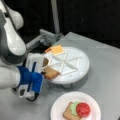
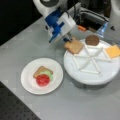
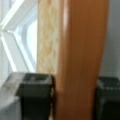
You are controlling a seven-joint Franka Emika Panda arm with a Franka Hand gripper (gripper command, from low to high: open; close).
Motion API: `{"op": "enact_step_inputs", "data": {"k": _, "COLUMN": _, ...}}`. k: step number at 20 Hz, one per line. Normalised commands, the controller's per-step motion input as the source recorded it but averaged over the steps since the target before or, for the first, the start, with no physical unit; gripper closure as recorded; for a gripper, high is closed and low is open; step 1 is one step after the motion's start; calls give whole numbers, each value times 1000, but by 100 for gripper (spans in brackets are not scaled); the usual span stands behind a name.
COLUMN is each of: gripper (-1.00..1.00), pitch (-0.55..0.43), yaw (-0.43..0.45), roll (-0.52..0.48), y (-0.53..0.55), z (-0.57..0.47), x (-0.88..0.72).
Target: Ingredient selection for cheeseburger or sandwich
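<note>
Gripper (image 2: 68, 40) is clamping a bread slice (image 2: 74, 46) by its edge, jaws closed on it, at the divided tray's (image 2: 100, 75) rim. Slice is extending from the fingers toward the tray centre. Plate (image 2: 27, 80) is holding bread, lettuce (image 2: 48, 74), tomato (image 2: 42, 80).

Grey worktop (image 1: 105, 57) carries two white pieces, side by side and apart in both front views; a raised round tray (image 2: 105, 75) with ridged wedge compartments stands on short feet; a plain round plate (image 2: 28, 82) lies flat just beside it. A perforated dark mat (image 2: 15, 110) borders the worktop's edge at a front view's bottom left.
</note>
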Motion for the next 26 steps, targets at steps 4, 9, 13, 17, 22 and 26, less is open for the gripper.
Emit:
{"op": "enact_step_inputs", "data": {"k": 4, "gripper": 100, "pitch": 86, "yaw": -140, "roll": 24, "y": 90, "z": 129, "x": 39}}
{"op": "enact_step_inputs", "data": {"k": 9, "gripper": 100, "pitch": 116, "yaw": -131, "roll": -24, "y": 37, "z": 176, "x": -7}}
{"op": "enact_step_inputs", "data": {"k": 13, "gripper": 100, "pitch": 96, "yaw": -77, "roll": -55, "y": 8, "z": 137, "x": -71}}
{"op": "enact_step_inputs", "data": {"k": 17, "gripper": 100, "pitch": 99, "yaw": -28, "roll": -54, "y": 67, "z": 146, "x": -145}}
{"op": "enact_step_inputs", "data": {"k": 22, "gripper": 100, "pitch": 126, "yaw": 1, "roll": -52, "y": 109, "z": 193, "x": -227}}
{"op": "enact_step_inputs", "data": {"k": 26, "gripper": 100, "pitch": 137, "yaw": 7, "roll": -58, "y": 21, "z": 246, "x": -222}}
